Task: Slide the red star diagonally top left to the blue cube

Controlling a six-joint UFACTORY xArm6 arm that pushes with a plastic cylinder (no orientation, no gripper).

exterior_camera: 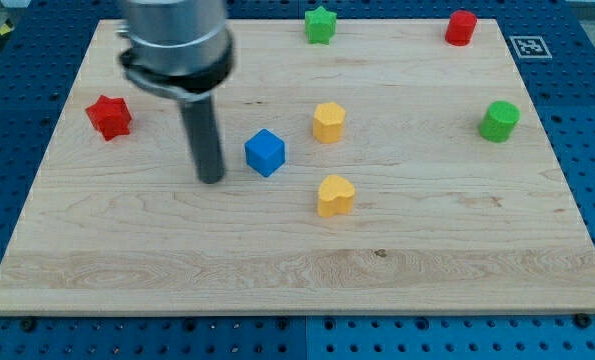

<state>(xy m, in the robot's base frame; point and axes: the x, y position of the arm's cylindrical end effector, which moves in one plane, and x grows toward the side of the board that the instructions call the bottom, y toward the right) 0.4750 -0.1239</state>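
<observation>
The red star (109,116) lies near the left edge of the wooden board (177,270). The blue cube (265,152) sits near the board's middle, to the right of the star and a little lower. My tip (211,180) rests on the board just left of the blue cube, with a small gap between them. The tip is to the right of and below the red star, well apart from it.
A yellow block (328,121) stands right of and above the blue cube, and a yellow heart-like block (335,195) right of and below it. A green star (320,25) and a red cylinder (461,27) sit at the top edge. A green cylinder (498,121) is at the right.
</observation>
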